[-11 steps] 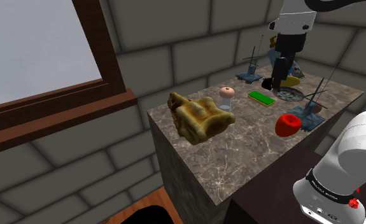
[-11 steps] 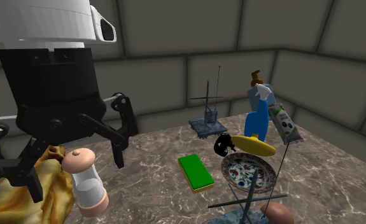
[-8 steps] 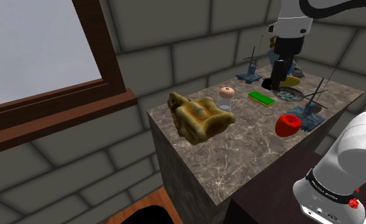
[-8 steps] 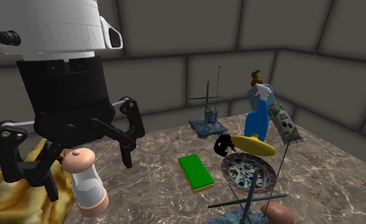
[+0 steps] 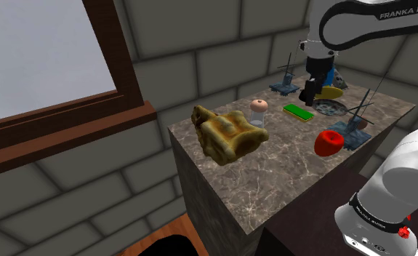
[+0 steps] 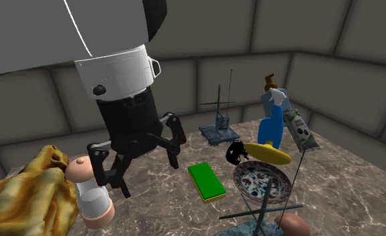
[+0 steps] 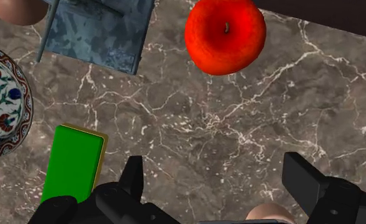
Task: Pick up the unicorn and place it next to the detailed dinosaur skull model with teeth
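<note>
The skull (image 5: 229,133) is a lumpy yellow-brown model at the window end of the marble counter, also seen as (image 6: 23,194). A small black figure (image 6: 235,152), apparently the unicorn, stands beside the patterned plate (image 6: 262,180) and a yellow-based blue bottle (image 6: 273,124). My gripper (image 6: 150,175) hangs open over the counter between a pink-capped shaker (image 6: 90,191) and a green block (image 6: 207,181), holding nothing. In the shoulder view the gripper (image 5: 309,93) appears beyond the green block (image 5: 299,111). In the wrist view the gripper (image 7: 216,184) is over bare marble, apart from the black figure.
A red apple (image 7: 225,35) lies on the counter near the stand side, also seen as (image 5: 328,142). Two antenna-like models on blue-grey bases (image 5: 286,84) (image 5: 356,131) stand by the plate (image 5: 329,108). A white tube (image 6: 300,131) leans at the back. The counter edge (image 5: 200,182) drops to the floor.
The hand has drawn away from the second exterior camera and shifted right, toward the green block. Its fingers stay open. Nothing on the counter has moved.
</note>
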Robot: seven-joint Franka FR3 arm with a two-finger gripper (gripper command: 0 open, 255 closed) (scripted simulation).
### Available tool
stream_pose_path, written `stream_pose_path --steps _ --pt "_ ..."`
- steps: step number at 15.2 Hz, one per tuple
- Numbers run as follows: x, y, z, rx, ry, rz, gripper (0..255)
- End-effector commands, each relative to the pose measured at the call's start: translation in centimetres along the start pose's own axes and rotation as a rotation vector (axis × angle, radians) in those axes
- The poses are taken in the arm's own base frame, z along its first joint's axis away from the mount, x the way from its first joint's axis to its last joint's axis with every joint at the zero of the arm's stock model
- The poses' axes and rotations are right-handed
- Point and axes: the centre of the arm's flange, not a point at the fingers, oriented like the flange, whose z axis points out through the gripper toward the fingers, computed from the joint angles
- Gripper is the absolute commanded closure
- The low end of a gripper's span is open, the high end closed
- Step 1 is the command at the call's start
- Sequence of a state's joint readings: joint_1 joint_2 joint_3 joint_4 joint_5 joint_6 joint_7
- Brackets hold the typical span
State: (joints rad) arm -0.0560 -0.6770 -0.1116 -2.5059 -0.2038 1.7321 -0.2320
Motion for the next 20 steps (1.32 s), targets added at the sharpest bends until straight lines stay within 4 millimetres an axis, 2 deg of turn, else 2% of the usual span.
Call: stream_pose_path --steps 1,11,20 --pt "1.1 1.8 1.5 -0.037 -0.004 0.004 0" --pt "5.1 10.4 7.6 -0.214 -0.030 0.032 0" --pt "8.5 19.0 11.8 -0.372 -0.052 0.058 0"
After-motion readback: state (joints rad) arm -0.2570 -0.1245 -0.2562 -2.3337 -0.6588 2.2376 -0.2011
